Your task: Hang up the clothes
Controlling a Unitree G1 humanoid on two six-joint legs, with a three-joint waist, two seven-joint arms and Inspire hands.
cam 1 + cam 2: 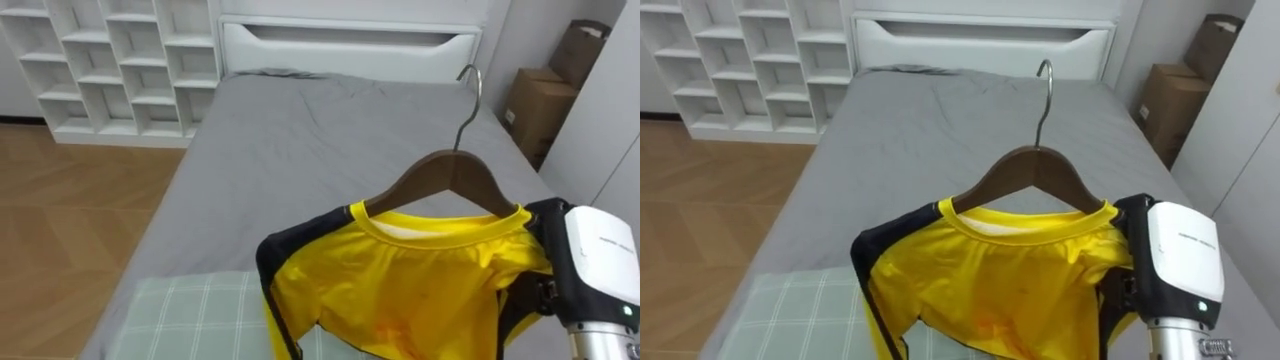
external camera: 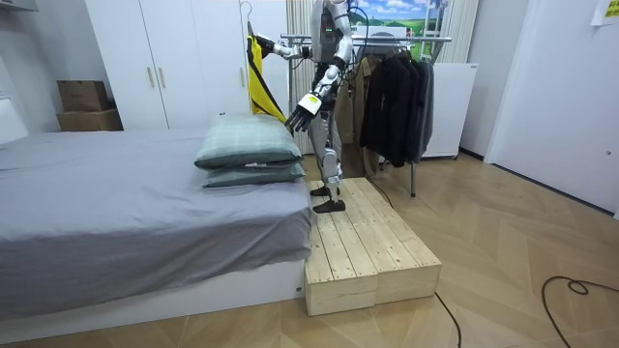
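Note:
A yellow shirt (image 1: pixel 400 290) with dark sleeves hangs on a brown wooden hanger (image 1: pixel 450 170), whose metal hook (image 1: pixel 470 90) points up. My right hand (image 1: pixel 590 260) grips the hanger's right shoulder through the cloth and holds it up over the bed. In the room view the shirt (image 2: pixel 259 82) hangs in front of me at chest height. My left hand (image 2: pixel 298 116) is held forward near the shirt, fingers wide open, holding nothing. A clothes rack (image 2: pixel 406 39) with several dark garments (image 2: pixel 397 97) stands behind me.
I stand on a wooden platform (image 2: pixel 363 246) beside the grey bed (image 1: pixel 300 140). Checked pillows (image 1: pixel 190 320) lie right below the shirt. A white cube shelf (image 1: pixel 110 60) stands at the far left, and cardboard boxes (image 1: pixel 540 100) at the far right.

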